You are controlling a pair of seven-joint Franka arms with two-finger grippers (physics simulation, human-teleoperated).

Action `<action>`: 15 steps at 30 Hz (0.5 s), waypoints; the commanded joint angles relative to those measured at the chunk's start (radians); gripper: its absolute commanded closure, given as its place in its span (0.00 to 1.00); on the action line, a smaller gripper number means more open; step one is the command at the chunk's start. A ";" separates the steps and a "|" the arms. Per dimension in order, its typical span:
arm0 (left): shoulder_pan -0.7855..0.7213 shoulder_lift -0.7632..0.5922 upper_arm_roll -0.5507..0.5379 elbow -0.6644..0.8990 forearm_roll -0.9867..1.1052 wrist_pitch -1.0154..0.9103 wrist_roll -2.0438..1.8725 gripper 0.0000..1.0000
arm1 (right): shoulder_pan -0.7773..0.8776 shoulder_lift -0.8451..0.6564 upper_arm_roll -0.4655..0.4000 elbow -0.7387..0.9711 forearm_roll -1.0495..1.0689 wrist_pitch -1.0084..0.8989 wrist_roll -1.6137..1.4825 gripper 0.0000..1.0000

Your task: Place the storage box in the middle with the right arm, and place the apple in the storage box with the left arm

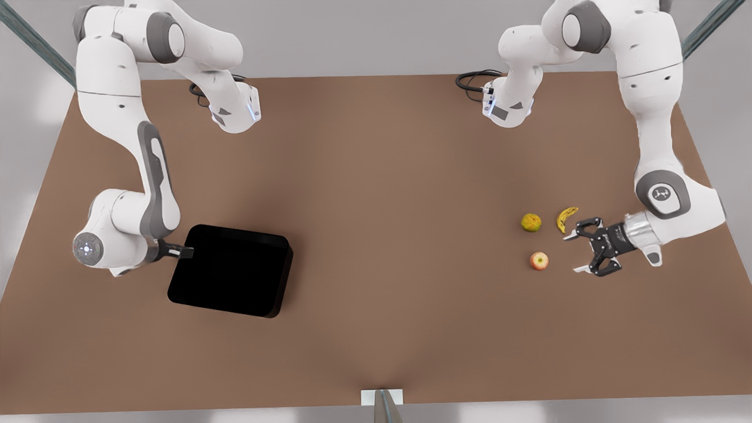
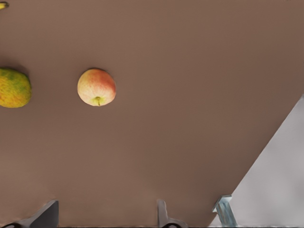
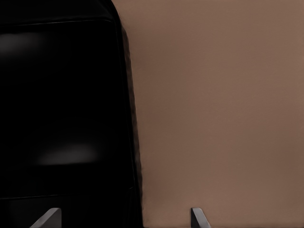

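Glossy black storage box [image 1: 230,271] sitting left on the matte brown surface [image 1: 388,176].
Right end effector [image 1: 187,252] hovering released at its rim; left end effector [image 1: 578,252] spreading wide beside the smooth red-yellow apple [image 1: 539,261].

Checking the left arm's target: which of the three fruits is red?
The apple, red and pale yellow, lying apart from the others. The yellow-green round fruit and the banana show no red.

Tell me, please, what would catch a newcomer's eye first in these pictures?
Probably the big black storage box on the brown table at the front view's left, with the right gripper at its edge. Opposite, the left gripper hangs open beside the apple, near a yellow-green fruit and a small banana.
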 commanded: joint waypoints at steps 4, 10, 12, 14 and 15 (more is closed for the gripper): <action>-0.001 0.085 0.016 -0.001 -0.409 -0.152 0.006 0.00 | 0.005 0.028 0.000 -0.012 0.002 0.051 0.005 0.00; -0.016 0.122 0.016 -0.021 -0.413 -0.194 0.026 0.00 | 0.011 0.095 0.000 -0.009 0.003 0.090 0.005 0.00; -0.024 0.123 0.020 -0.029 -0.410 -0.215 0.034 0.00 | 0.011 0.109 0.000 -0.009 0.003 0.101 0.005 0.00; -0.033 0.128 0.022 -0.043 -0.410 -0.213 0.051 0.00 | 0.011 0.109 0.002 -0.006 0.002 0.099 0.005 0.00; -0.036 0.128 0.022 -0.054 -0.410 -0.203 0.067 0.00 | 0.011 0.109 0.003 -0.006 0.002 0.098 0.005 0.00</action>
